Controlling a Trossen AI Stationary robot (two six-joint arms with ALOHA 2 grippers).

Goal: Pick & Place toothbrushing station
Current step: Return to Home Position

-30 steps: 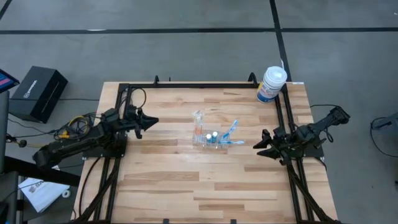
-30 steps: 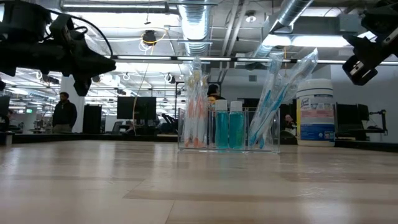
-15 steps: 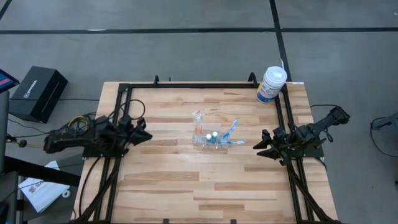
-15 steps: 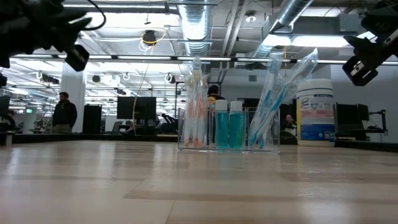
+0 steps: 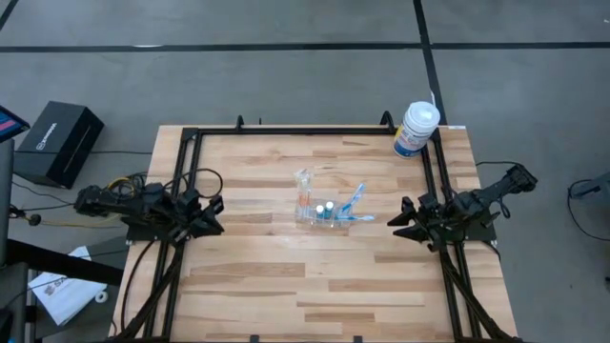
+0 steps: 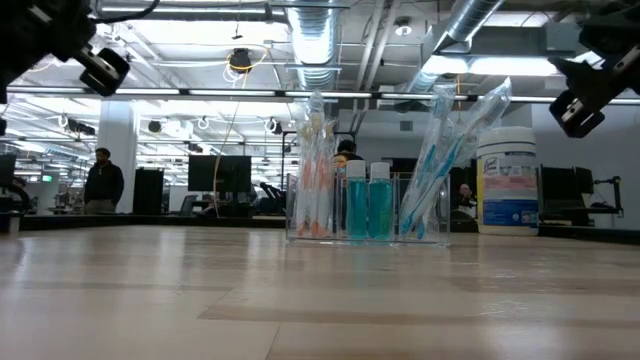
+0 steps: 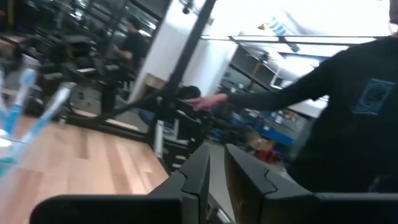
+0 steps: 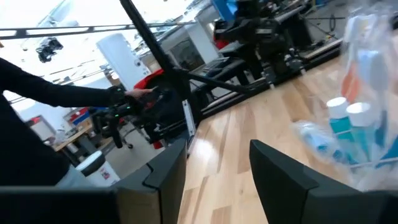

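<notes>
Light wood plank table [image 5: 286,295] w/ black rails sits on a grey floor. Left gripper [image 5: 217,215] hangs over the table's left edge, well apart from the stuff. Its dark fingers [image 7: 198,180] are almost touching, just a thin gap, holding nothing. Right gripper [image 5: 395,221] hangs at the right edge, fingers [image 8: 166,171] partly open, empty too.

Between them, approx mid-table, stands the small clear plastic toothbrushing station [image 5: 319,208], upright, touching neither gripper. Its tall cup part holds orange toothbrushes [image 6: 312,170]. Its low tray part has 2 little blue-green bottles w/ white caps [image 6: 366,200] & blue toothbrushes [image 6: 450,150] leaning toward the right arm's side.

Farther back, at the far right corner, stands a big white tub w/ a blue label [image 5: 416,129]. Beyond, in the room, stands a person in dark clothes [image 6: 103,180].
</notes>
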